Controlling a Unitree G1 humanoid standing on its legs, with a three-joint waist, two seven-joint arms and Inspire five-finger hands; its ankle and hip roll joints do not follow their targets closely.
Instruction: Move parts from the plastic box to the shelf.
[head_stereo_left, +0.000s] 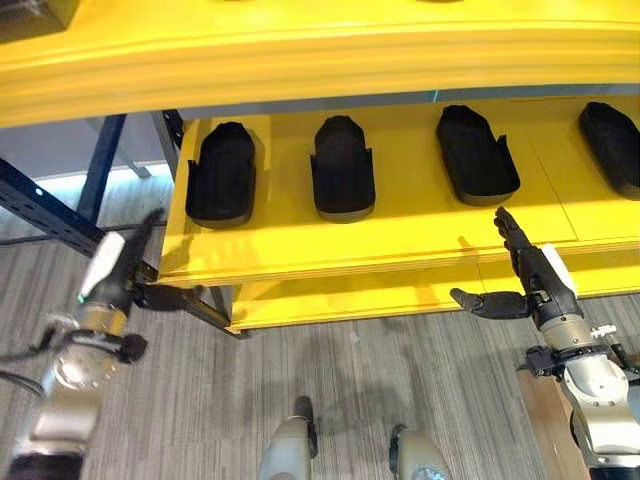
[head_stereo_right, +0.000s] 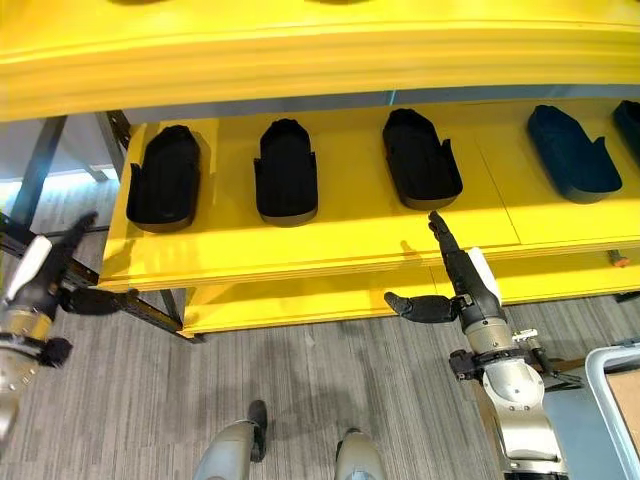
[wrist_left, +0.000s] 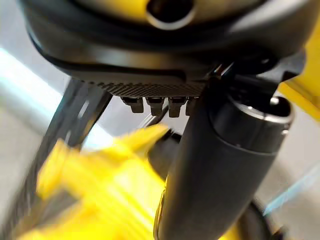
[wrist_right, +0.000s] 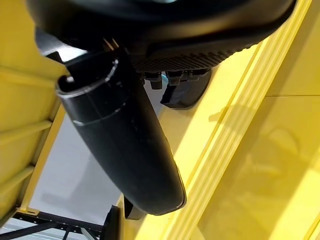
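Grey wood-grain flooring (head_stereo_left: 330, 400) runs under a yellow shelf (head_stereo_left: 400, 225) in the left eye view, with a dark blue metal frame (head_stereo_left: 45, 215) off to the robot's left. Four black parts lie in a row on the shelf board, each with its long axis running front to back, rounded end toward the rear and broader, open end toward the front lip. The first part (head_stereo_left: 222, 172) sits nearest the shelf's left end, the second part (head_stereo_left: 342, 166) beside it, the third part (head_stereo_left: 476, 153) leans slightly, its front end angled to the right, and the fourth part (head_stereo_left: 612, 145) is cut by the picture's edge. The left hand (head_stereo_left: 128, 272) hangs at the shelf's left corner, fingers straight and thumb out, holding nothing. The right hand (head_stereo_left: 525, 262) stands just in front of the shelf lip below the third part, fingers straight and pointing up toward it, thumb spread to the side, empty.

From the right eye view the same row shows, with a pale-rimmed box (head_stereo_right: 612, 395) at the lower right corner on the floor; its contents cannot be made out.

Seen from the left wrist view, the left hand's thumb (wrist_left: 220, 165) sticks out over blurred yellow shelf edge, fingertips (wrist_left: 155, 105) straight.

Looking along the right wrist view, the thumb (wrist_right: 125, 145) crosses the shelf's ribbed front lip (wrist_right: 225, 150), and one black part (wrist_right: 185, 95) shows past the straight fingertips, untouched.
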